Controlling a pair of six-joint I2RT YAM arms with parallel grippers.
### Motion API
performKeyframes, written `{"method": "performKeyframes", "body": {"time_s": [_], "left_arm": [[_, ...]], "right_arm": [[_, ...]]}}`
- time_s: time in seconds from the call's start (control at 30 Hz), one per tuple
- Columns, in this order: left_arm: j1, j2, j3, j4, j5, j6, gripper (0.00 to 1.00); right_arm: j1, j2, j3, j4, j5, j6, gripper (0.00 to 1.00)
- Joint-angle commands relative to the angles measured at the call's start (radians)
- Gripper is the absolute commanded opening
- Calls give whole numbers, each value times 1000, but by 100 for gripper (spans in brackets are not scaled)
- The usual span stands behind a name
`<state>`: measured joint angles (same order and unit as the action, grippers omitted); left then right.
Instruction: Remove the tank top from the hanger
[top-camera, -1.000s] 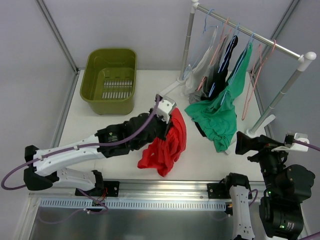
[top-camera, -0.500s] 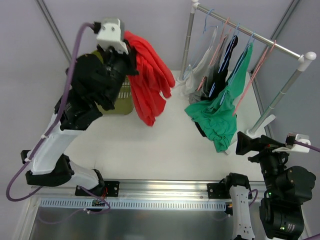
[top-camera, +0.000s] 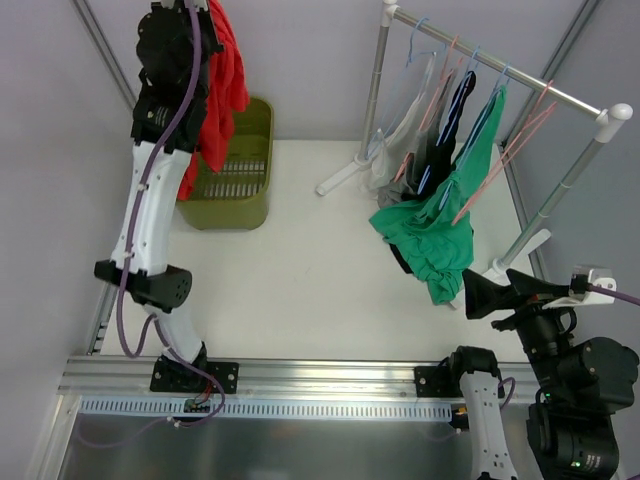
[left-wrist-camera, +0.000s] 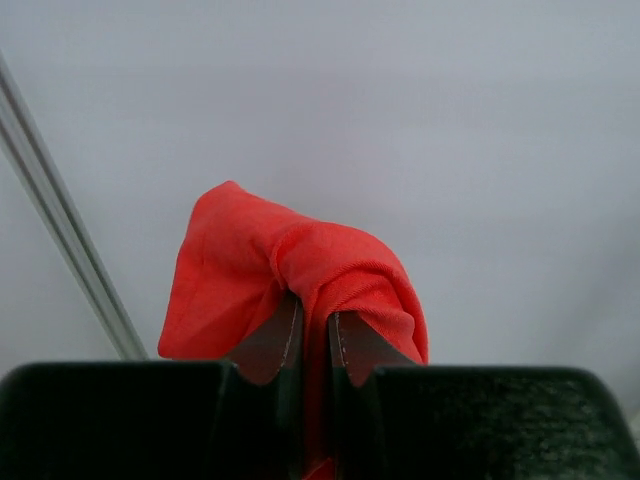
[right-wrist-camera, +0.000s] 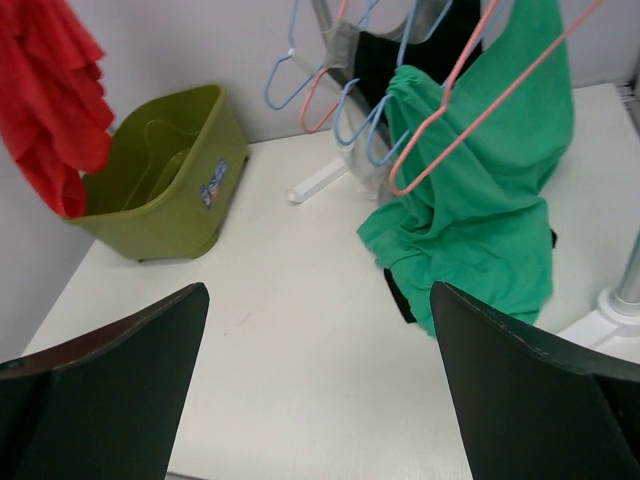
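Note:
The red tank top (top-camera: 226, 72) hangs free of any hanger, dangling high over the back left corner. My left gripper (top-camera: 203, 12) is shut on a fold of it; in the left wrist view the red cloth (left-wrist-camera: 300, 265) is pinched between the fingers of that gripper (left-wrist-camera: 315, 322). The right wrist view shows the red tank top (right-wrist-camera: 50, 110) above the bin. Several pink and blue hangers (top-camera: 505, 150) hang on the rail. My right gripper (top-camera: 487, 296) stands open and empty high at the right, its jaws wide over the table (right-wrist-camera: 318, 292).
An olive green bin (top-camera: 243, 175) sits at the back left under the red top. A clothes rack (top-camera: 500, 72) at the back right carries a green top (top-camera: 440, 232), plus dark and grey garments. The rack's foot (top-camera: 340, 178) rests on the white table.
My left arm has swung up from the table's middle to high over the bin, carrying the red tank top. The right gripper has shifted slightly left.

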<state>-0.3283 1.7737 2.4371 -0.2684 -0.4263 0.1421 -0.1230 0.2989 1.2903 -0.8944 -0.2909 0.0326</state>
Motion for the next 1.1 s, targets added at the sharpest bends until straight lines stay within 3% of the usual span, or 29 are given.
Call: {"method": "performKeyframes", "body": {"time_s": [0.0, 0.07, 0.23, 0.47, 0.5, 0.53, 0.67, 0.73, 0.77, 0.8, 0.83, 1.07], "left_arm": [[124, 90, 37, 78, 184, -137, 0], [165, 156, 37, 80, 266, -188, 0], [212, 312, 19, 103, 310, -205, 0], [275, 452, 30, 110, 301, -291, 2], [281, 458, 27, 109, 296, -291, 12], [287, 460, 8, 110, 297, -286, 40], [290, 376, -102, 110, 288, -253, 47], [290, 305, -163, 112, 255, -254, 36], [290, 281, -182, 113, 239, -259, 40], [290, 258, -209, 110, 227, -263, 53], [290, 201, -228, 110, 221, -280, 98], [288, -205, -551, 29, 412, -522, 99]], "right_arm": [[58, 39, 14, 35, -65, 32, 99], [82, 36, -2, 38, -41, 24, 99], [91, 28, -55, 58, 12, 9, 100], [91, 19, -92, 61, 22, 0, 99], [92, 20, -91, 61, 22, 0, 99], [94, 23, -92, 60, 24, 0, 99], [98, 57, -82, 61, 21, 3, 100], [98, 80, -62, 64, 3, 13, 99], [98, 88, -57, 68, -2, 16, 99], [98, 92, -56, 78, -5, 23, 99], [98, 114, -52, 86, -8, 35, 99], [98, 388, 41, 268, -258, 175, 100]]}}
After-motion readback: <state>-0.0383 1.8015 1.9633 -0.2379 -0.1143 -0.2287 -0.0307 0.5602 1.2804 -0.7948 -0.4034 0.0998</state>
